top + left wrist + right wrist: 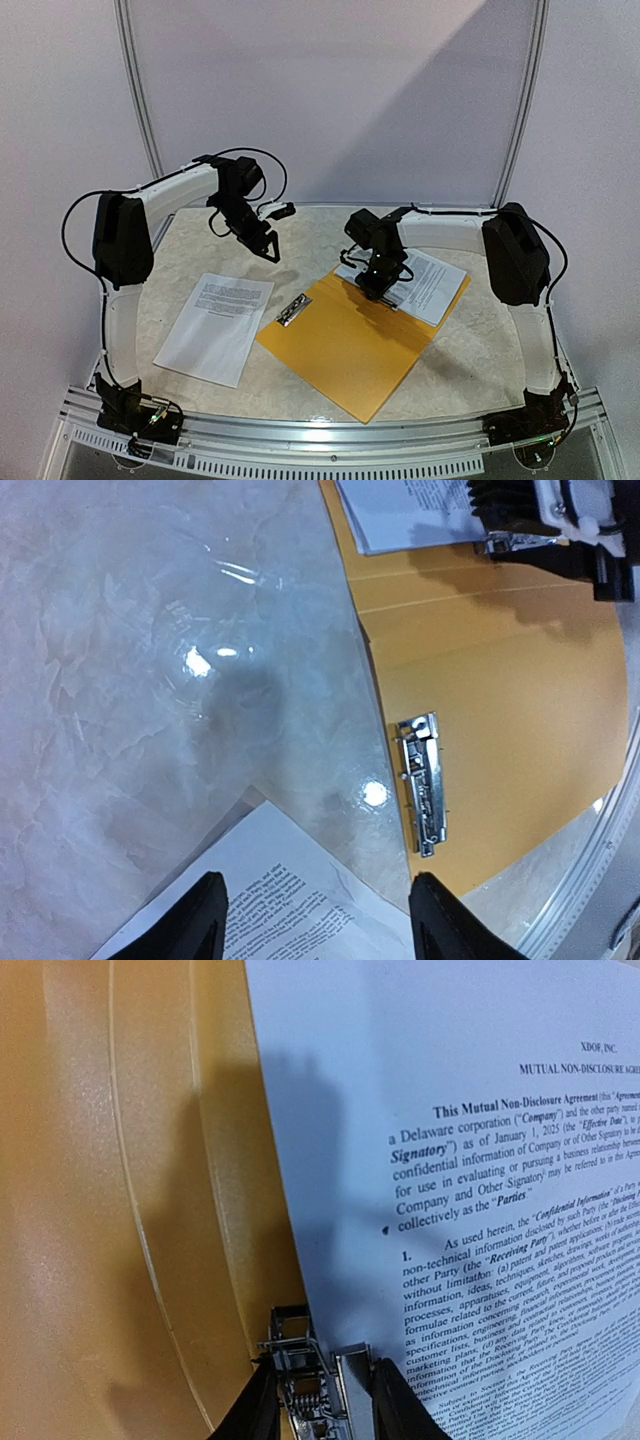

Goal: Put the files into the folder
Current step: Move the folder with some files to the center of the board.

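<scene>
The orange-yellow folder (360, 350) lies open on the table, with a metal clip (293, 310) at its left edge. One printed sheet (215, 325) lies to the left of it. A second sheet (430, 285) rests on the folder's far right corner. My right gripper (378, 285) is down at that sheet's edge. In the right wrist view its fingers (325, 1385) press both sides of a sprung metal clip (290, 1340) beside the sheet (450, 1160). My left gripper (268, 247) hangs open above the table, over the left sheet's corner (290, 900).
Light reflections lie on the glossy marble table (200, 250) left of the folder's orange part (500, 730). A curved rail (330, 430) runs along the near edge. White walls stand behind.
</scene>
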Motion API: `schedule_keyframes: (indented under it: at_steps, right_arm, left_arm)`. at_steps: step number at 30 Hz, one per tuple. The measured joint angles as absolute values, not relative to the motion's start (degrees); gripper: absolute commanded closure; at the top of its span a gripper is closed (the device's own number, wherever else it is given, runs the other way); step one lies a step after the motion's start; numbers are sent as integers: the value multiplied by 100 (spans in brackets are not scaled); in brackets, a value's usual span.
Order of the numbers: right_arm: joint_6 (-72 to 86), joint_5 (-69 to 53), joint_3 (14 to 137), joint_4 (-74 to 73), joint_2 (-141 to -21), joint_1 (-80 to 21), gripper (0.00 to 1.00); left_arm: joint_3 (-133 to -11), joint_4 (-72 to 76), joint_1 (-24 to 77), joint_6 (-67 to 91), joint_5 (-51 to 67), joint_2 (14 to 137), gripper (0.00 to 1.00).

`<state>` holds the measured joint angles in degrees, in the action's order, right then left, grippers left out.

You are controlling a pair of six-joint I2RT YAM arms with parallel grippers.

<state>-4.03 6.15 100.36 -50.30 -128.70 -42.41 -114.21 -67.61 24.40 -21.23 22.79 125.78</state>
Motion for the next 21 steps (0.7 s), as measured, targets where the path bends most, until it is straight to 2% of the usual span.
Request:
schedule_keyframes:
  at_steps: [13,21]
  right_arm:
    - [-2150,1747,9732,-4880,-12724,-4440,66]
    - [-3035,2464,9673,-4681,-12724,-4412,58]
  left_arm:
    - [-10842,-6755,2545,-2150,2145,12578,38]
    - [-10269,-6672,2779,-2237,2165,12578,41]
